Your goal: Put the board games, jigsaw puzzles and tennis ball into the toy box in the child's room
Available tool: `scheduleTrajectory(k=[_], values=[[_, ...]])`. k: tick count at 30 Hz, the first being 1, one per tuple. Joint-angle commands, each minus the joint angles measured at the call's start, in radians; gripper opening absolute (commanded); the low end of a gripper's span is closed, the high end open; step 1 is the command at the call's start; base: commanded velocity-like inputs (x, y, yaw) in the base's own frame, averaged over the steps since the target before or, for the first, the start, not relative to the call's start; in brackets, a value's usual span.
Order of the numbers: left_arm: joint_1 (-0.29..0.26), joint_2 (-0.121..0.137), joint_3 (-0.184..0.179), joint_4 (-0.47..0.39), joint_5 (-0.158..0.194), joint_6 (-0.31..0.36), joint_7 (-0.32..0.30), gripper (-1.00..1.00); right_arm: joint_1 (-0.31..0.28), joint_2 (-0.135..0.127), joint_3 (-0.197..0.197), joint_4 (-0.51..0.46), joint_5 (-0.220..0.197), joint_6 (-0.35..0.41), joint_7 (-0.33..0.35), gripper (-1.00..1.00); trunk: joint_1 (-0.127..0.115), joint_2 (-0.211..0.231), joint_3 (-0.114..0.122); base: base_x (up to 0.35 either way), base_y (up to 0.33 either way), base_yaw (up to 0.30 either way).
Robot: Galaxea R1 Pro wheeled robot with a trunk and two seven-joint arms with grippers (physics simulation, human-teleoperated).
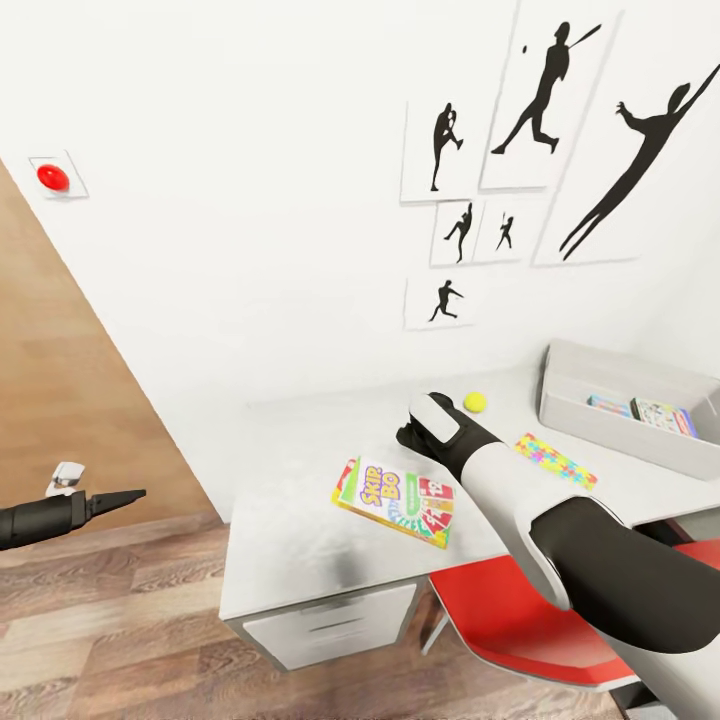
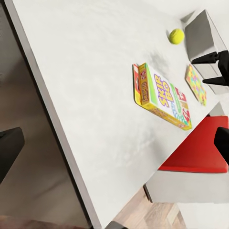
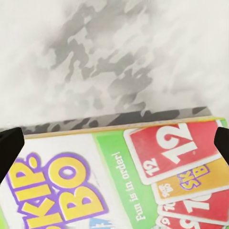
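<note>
On the pale table (image 1: 290, 520) in the head view lies a board game (image 1: 395, 502) printed "SKIP-BO". Behind it sits the tennis ball (image 1: 475, 402), to its right a jigsaw puzzle (image 1: 556, 460), and further right the toy box (image 1: 620, 440) holding two smaller game boxes (image 1: 640, 410). The right arm reaches over the table, its gripper hidden behind the wrist. The left gripper (image 1: 125, 496) hangs off the table's left, over wooden floor (image 1: 120, 620), fingers wide apart. A red chair (image 1: 520, 610) stands under the table; silhouette posters (image 1: 520, 130) and a red button (image 1: 52, 178) mark the white wall. Left wrist view: the game (image 2: 162, 95), ball (image 2: 176, 36), puzzle (image 2: 196, 85) and right gripper (image 2: 212, 69), jaws apart. Right wrist view: the cover (image 3: 119, 176) reads "SKIP-BO", "Fun is in order!", "12"; dark fingertips (image 3: 10, 150) stand wide apart at either edge.
</note>
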State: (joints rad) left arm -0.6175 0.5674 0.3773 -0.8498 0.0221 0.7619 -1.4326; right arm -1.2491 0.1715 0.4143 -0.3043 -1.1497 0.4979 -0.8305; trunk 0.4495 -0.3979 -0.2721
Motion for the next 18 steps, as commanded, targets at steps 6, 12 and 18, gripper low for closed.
scheduleTrajectory(k=[6, 12, 18], values=[[-0.001, 0.000, 0.000, 0.000, 0.001, 0.010, -0.003, 1.00, -0.001, -0.006, 0.012, 0.000, -0.003, -0.020, 0.035, 1.00, 0.001, -0.002, -0.012, 0.000, 0.000, 0.000], [-0.001, 0.000, 0.000, 0.000, 0.001, 0.011, -0.003, 1.00, 0.000, -0.036, 0.014, 0.000, -0.003, -0.023, 0.048, 1.00, 0.001, -0.002, -0.022, 0.000, 0.000, 0.000], [-0.001, 0.000, 0.000, 0.000, 0.000, 0.010, -0.003, 1.00, 0.000, -0.049, 0.014, -0.001, -0.002, -0.024, 0.053, 1.00, 0.001, -0.002, -0.032, 0.038, 0.000, 0.000]])
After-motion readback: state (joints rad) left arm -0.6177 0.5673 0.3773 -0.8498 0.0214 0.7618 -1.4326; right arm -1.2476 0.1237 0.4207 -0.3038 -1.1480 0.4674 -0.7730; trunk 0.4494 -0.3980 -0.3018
